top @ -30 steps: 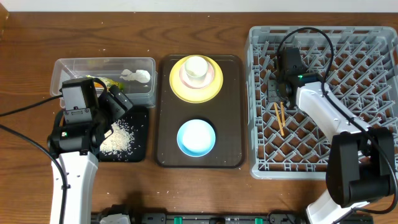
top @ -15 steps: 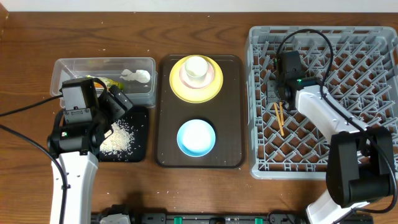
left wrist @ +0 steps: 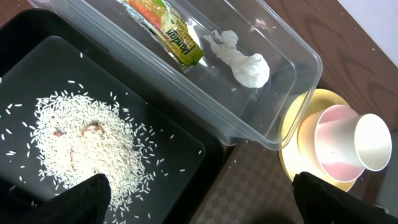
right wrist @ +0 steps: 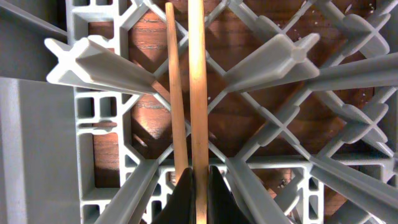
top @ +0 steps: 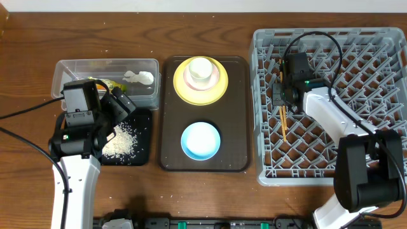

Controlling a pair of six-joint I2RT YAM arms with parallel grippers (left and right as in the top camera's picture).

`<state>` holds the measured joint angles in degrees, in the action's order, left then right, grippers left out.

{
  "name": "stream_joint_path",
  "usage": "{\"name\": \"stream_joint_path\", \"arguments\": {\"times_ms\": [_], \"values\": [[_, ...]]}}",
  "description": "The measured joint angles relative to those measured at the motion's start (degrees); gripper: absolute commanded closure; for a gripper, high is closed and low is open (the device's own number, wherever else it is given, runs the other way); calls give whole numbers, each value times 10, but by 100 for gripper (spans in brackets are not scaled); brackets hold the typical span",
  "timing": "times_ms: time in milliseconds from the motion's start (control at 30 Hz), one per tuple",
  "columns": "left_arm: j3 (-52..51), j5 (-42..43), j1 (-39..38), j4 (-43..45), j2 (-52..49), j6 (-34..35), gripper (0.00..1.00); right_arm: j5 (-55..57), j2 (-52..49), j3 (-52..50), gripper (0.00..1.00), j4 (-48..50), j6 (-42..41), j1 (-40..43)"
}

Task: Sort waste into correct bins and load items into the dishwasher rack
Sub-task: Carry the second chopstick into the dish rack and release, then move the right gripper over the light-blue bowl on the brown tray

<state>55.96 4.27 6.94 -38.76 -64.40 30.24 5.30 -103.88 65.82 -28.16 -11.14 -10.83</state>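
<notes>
Shifting chopsticks (top: 282,114): a moment ago the pair lay slanted and lower on the rack floor; now it runs nearly straight from 12 to 6 o'clock and reaches further toward 12. My right arm also went a little toward 9.
Meaning for task: I judge the chopsticks are being placed in the dishwasher rack (top: 388,38), at its 9 o'clock side, but are not released yet.
Right gripper (right wrist: 199,177): closed tight on the chopsticks near the middle. In the wrist view the two sticks lie side by side, going out from my fingers over the grid and between the pegs.
Left gripper (top: 119,105): fully spread, holding nothing, hanging over the black tray (left wrist: 186,155) with the rice (left wrist: 81,143).
Waste: the snack wrapper (left wrist: 168,31) and tissue (left wrist: 242,62) are in the clear tub (left wrist: 273,37), at 12 o'clock from the black tray.
Items left: the white cup (top: 201,69) in the pink bowl (top: 219,76) on the yellow plate (top: 181,89), and the blue bowl (top: 200,140) at 6 o'clock from them, all on the brown tray (top: 172,159).
</notes>
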Motion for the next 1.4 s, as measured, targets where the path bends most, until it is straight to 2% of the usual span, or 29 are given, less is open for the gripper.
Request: {"name": "stream_joint_path", "arguments": {"times_ms": [100,233,300,667,900,1167,1400], "values": [[0,0,0,0,0,0,4,-1,0,0,98,1,0,0],[0,0,0,0,0,0,4,-7,1,0,80,1,-5,3],[0,0,0,0,0,0,4,-13,1,0,78,1,-8,2],[0,0,0,0,0,0,4,-8,7,21,77,-31,-11,2],[0,0,0,0,0,0,4,-34,26,129,77,-88,-10,-13],[0,0,0,0,0,0,4,-105,66,168,78,-97,-10,-92],[0,0,0,0,0,0,4,-122,65,168,81,-103,-10,-204]]}}
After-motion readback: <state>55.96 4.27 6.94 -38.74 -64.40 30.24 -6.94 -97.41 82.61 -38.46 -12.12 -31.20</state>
